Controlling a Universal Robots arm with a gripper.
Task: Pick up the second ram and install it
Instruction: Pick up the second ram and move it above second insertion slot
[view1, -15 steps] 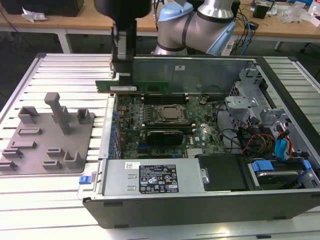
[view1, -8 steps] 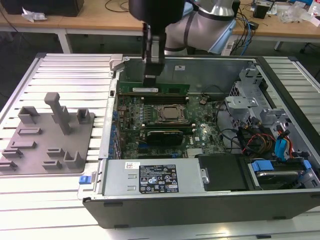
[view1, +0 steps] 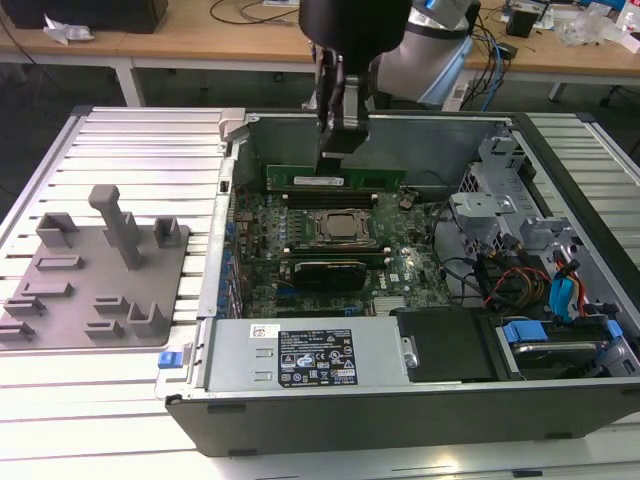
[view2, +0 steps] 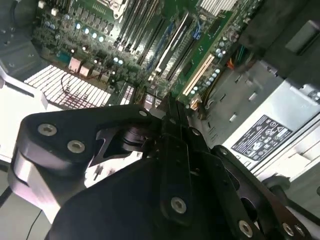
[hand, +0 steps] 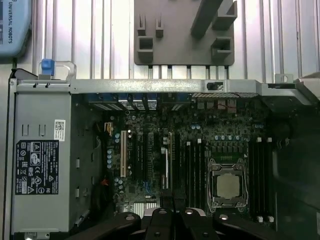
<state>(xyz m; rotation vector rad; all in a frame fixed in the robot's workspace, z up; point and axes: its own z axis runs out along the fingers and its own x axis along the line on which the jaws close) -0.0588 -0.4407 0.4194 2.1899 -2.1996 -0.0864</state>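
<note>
In the exterior view, the second ram, a long green stick with a white label, is held in my gripper and shows just beyond the silver processor socket. My gripper hangs directly over the stick's middle, with its tips gripping the top edge. Seen in the second wrist view, the black fingers lie pressed together, and my gripper is shut on the stick. Below my gripper in the first wrist view lie the motherboard and the socket.
A ribbed black card sits on the near side of the socket. The silver power supply lines the case's near wall. Drive bays with loose cables fill the exterior view's right. A grey holder fixture lies outside the case on the slatted table.
</note>
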